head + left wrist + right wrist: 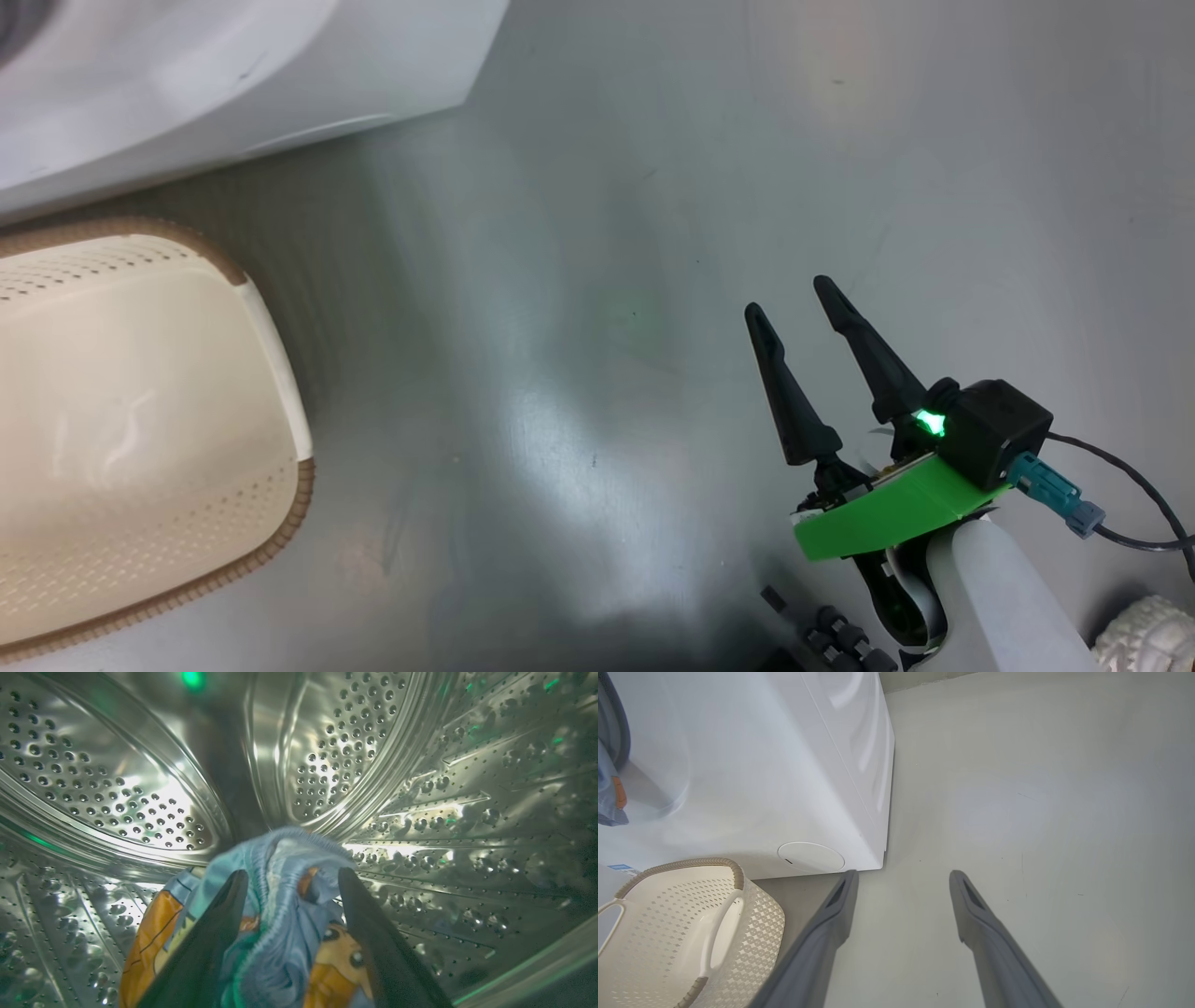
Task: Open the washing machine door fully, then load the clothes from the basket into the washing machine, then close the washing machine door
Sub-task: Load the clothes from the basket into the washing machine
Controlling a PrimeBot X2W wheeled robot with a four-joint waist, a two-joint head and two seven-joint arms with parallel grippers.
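Inside the washing machine (117,788), the clothes (280,933) are flanked by the left gripper's (292,871) spread fingers, apparently for grasping, while the right gripper (903,872) is held spread, empty.

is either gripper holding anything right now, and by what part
Nothing looks gripped. The left gripper is open inside the drum, the clothes loose between its fingers; the right gripper is open and empty above the floor.

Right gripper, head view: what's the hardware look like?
Right gripper: two long, black, tapered fingers on a bright green bracket. A black boxy module with a lit green LED sits behind them; a blue-grey connector feeds a black cable. Forearm is pale grey-white.
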